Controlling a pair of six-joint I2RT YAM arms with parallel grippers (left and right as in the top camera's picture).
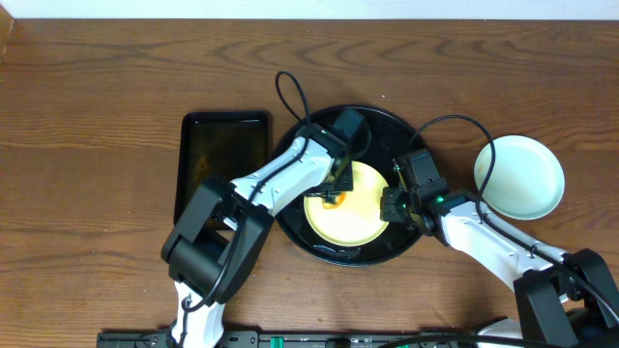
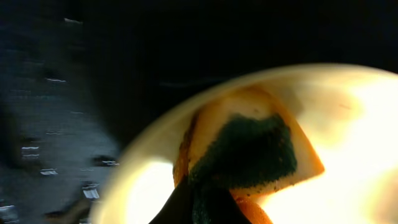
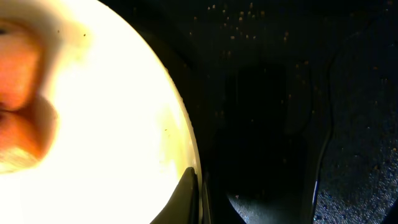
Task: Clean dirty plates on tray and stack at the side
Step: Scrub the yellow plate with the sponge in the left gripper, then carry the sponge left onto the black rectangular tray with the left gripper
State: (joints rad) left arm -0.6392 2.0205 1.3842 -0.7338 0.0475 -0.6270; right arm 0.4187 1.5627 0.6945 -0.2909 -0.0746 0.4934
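From above, the yellow plate (image 1: 360,217) lies inside the round tray (image 1: 382,124), a little toward its near side. The left gripper (image 1: 337,190) comes in over the plate's left half, and its fingers are clenched on a sponge (image 1: 334,199) pressed to the plate. The left arm covers the tray's far left rim. The right gripper (image 1: 392,206) sits at the plate's right edge.

The left wrist camera shows what the top view cannot: the sponge (image 2: 249,149) has a dark green scouring face on an orange-yellow body, and it lies flat on the yellow plate (image 2: 367,124), with the left gripper (image 2: 199,202) grasping its near end. The right wrist camera shows the right gripper (image 3: 199,199) with its fingers pinched together on the rim of the yellow plate (image 3: 112,124), and the speckled round tray (image 3: 280,74) beyond.

A green plate (image 1: 519,177) sits on the table (image 1: 97,77) to the right, well apart from the tray. A rectangular tray (image 1: 222,145) lies to the left, partly hidden by the left arm.
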